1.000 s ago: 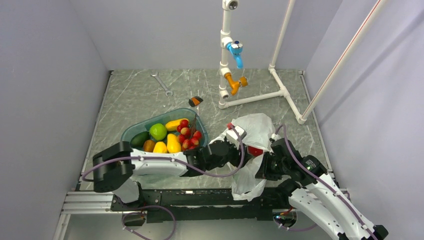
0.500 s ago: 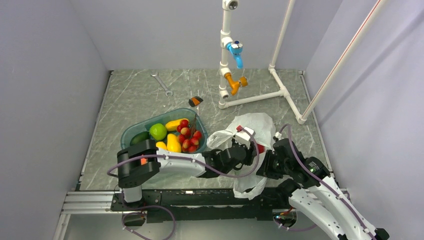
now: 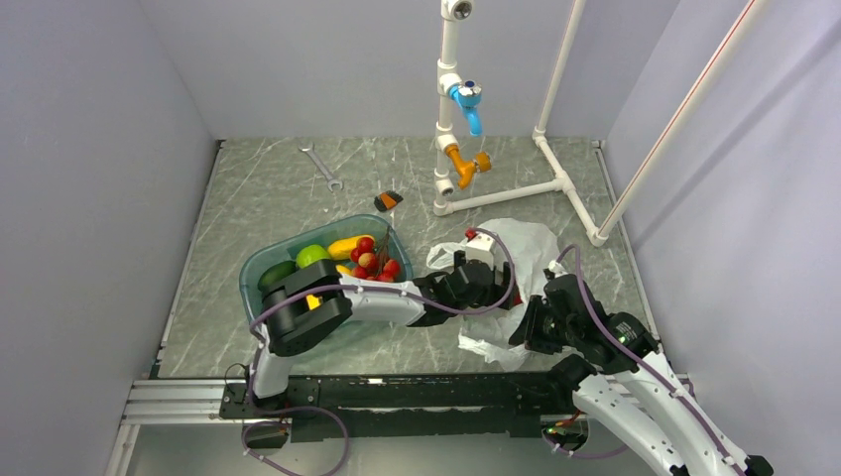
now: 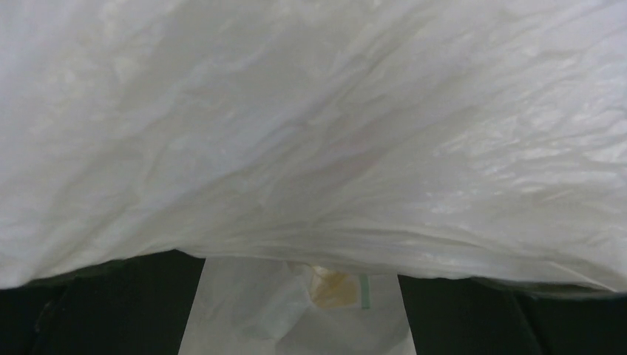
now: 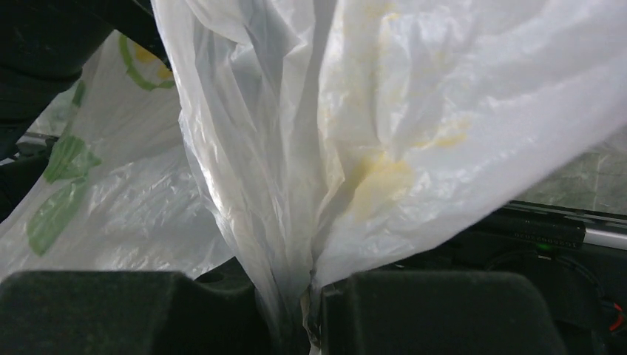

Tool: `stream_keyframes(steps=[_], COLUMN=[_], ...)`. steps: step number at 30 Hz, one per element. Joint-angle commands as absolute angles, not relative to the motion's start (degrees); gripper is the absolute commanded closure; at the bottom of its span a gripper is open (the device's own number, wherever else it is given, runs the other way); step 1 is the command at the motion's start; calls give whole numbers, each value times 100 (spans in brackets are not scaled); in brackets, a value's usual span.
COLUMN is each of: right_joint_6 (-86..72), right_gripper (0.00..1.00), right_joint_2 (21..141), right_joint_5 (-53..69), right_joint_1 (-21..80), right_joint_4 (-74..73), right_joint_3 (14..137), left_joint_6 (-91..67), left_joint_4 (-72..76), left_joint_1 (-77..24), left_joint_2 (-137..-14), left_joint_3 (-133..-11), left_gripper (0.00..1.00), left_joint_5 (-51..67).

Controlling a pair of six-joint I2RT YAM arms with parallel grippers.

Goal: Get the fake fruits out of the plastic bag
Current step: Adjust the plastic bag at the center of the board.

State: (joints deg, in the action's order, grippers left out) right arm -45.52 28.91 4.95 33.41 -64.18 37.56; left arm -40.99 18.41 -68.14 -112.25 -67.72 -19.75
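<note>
The white plastic bag [image 3: 521,253] lies crumpled right of the teal tray [image 3: 260,264]. My left gripper [image 3: 493,290] reaches into the bag's mouth. In the left wrist view its dark fingers [image 4: 96,307] stand wide apart, open, with only bag film [image 4: 310,133] over and between them. My right gripper [image 3: 529,325] is shut on a bunched fold of the bag [image 5: 296,222] at its near edge. No fruit shows inside the bag. The red berry cluster [image 3: 375,264] and a green round fruit [image 3: 313,255] lie in the tray.
The tray also holds yellow mango-like fruits [image 3: 347,245] and a dark avocado [image 3: 276,275]. A white pipe frame [image 3: 516,188] with blue and orange valves stands behind the bag. A wrench [image 3: 321,167] and a small orange-black object [image 3: 388,201] lie at the back.
My left arm has come down and its gripper has gone deeper into the bag. The bag has sunk and flattened. My right gripper has kept its hold and shifted little.
</note>
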Motion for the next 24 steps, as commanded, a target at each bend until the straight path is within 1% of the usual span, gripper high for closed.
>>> stream_keyframes(steps=[1, 3, 5, 7, 8, 10, 14, 17, 20, 22, 24], right_joint_6=[-4615, -4626, -4623, -4608, -4567, -4506, -4416, -4304, -4137, -3918, -3765], right_gripper=[83, 83, 83, 82, 78, 64, 43, 21, 11, 5, 1], right_joint_2=[2892, 2875, 2858, 2888, 2925, 3008, 3131, 3129, 3159, 3239, 3441], right_joint_5=[492, 493, 492, 493, 533, 446, 18, 26, 11, 10, -241], right_joint_1=[3357, 3347, 3354, 3355, 3359, 3357, 3357, 3354, 3357, 3359, 3360], right_joint_4=[-6342, -6325, -6315, -6293, -6284, -6363, -6668, -6706, -6672, -6548, -6437], right_joint_3=[3981, 3973, 3956, 3962, 3982, 4119, 4504, 4582, 4691, 4888, 5105], left_joint_6=[-4192, -4145, -4095, -4098, -4092, -4066, -4003, -3923, -3866, -3687, -3559], left_joint_4=[1991, 2184, 2459, 2722, 2756, 2821, 2780, 2675, 2184, 2065, 1990], left_joint_1=[-6871, -6864, -6867, -6864, -6891, -6944, -6961, -6961, -6961, -6962, -6962], left_joint_2=[-11472, -11668, -11855, -11949, -11938, -11806, -11339, -10854, -10371, -9981, -9714], left_joint_3=[-7234, -7306, -7324, -7332, -7307, -7148, -6683, -6307, -6061, -5807, -5661], left_gripper=[2, 1, 2, 7, 9, 9, 10, 9, 8, 7, 7], left_joint_5=[-1849, -1919, -1965, -1970, -2053, -2270, -2277, -2263, -2484, -2532, -2410])
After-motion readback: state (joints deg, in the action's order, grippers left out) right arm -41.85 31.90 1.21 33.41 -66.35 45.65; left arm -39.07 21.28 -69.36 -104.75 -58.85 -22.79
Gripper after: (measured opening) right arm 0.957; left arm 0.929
